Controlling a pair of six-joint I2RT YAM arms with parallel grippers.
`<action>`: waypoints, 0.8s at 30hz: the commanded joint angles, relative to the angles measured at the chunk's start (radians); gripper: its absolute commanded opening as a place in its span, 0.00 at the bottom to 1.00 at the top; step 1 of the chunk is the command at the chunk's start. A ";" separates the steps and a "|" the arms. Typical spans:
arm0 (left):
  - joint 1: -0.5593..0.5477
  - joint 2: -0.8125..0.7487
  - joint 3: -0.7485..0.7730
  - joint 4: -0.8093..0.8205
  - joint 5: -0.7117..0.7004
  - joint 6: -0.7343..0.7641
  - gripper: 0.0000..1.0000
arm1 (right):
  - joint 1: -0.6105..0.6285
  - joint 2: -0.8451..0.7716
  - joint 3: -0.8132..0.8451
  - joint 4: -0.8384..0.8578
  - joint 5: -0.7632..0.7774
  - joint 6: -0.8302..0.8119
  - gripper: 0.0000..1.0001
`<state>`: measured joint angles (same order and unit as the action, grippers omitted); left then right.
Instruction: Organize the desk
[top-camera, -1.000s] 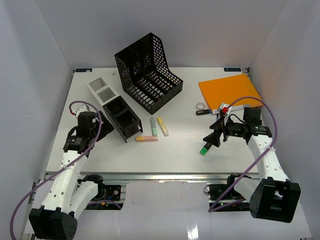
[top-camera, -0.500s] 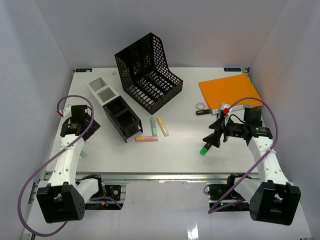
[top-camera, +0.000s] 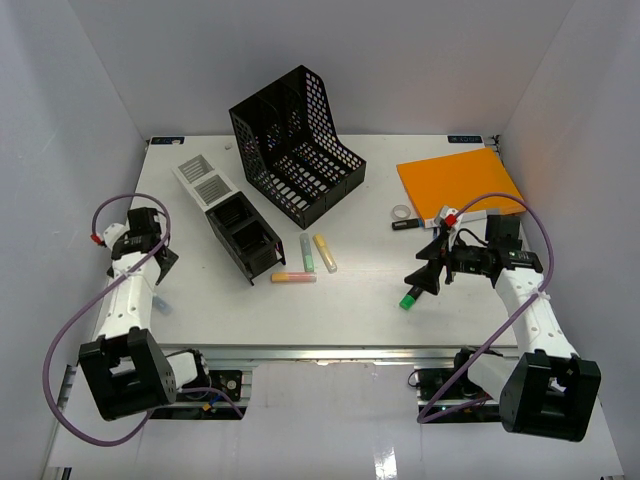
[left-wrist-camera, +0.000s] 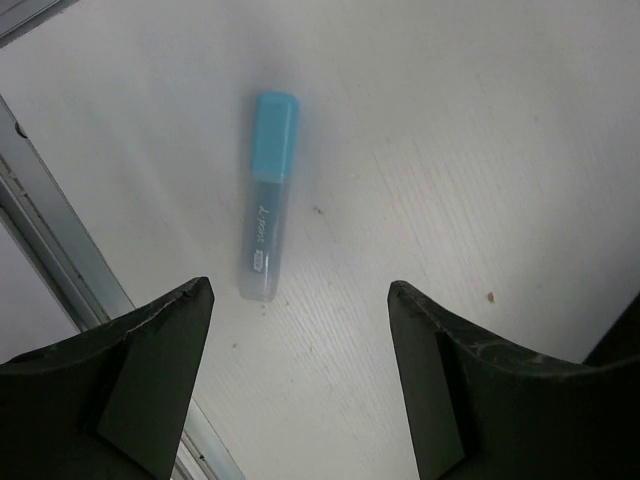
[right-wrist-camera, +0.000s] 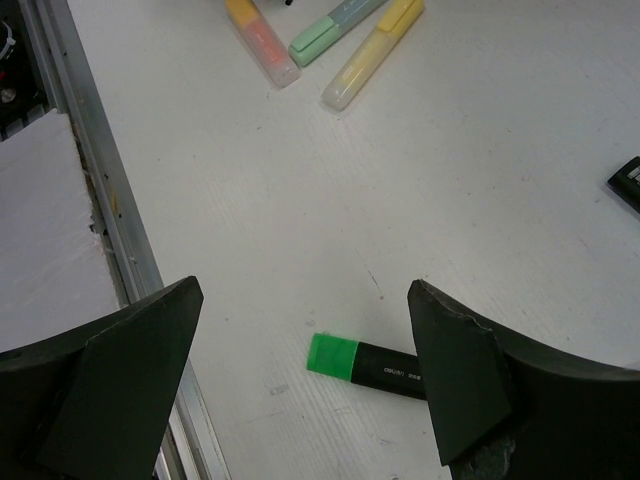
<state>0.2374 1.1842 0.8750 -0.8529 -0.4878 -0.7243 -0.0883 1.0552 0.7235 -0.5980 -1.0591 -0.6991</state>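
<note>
Left tool (left-wrist-camera: 300, 290), jaws released, hangs above the blue marker (left-wrist-camera: 266, 200) near the left edge of the table (left-wrist-camera: 480, 140); centre over the barrel, turn jaws across it, then descend.

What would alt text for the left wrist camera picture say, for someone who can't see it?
A blue highlighter lies flat on the white desk, seen from above just beyond the left arm's two dark jaws, which stand open and hold nothing. A metal rail runs diagonally along the picture's left side.

Matt desk (left-wrist-camera: 480, 150) w/ metal rail (left-wrist-camera: 55, 250), plastic highlighter (left-wrist-camera: 265, 200).
</note>
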 joint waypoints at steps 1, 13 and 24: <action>0.117 0.057 -0.030 0.112 0.050 0.069 0.81 | 0.003 0.036 0.007 -0.009 -0.047 -0.009 0.90; 0.202 0.310 0.014 0.218 0.092 0.081 0.73 | -0.046 0.035 0.007 -0.051 -0.120 -0.072 0.90; 0.247 0.391 -0.004 0.256 0.140 0.072 0.60 | -0.058 0.043 0.011 -0.064 -0.137 -0.077 0.90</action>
<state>0.4612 1.5538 0.8625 -0.6263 -0.3804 -0.6466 -0.1396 1.1007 0.7235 -0.6445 -1.1556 -0.7591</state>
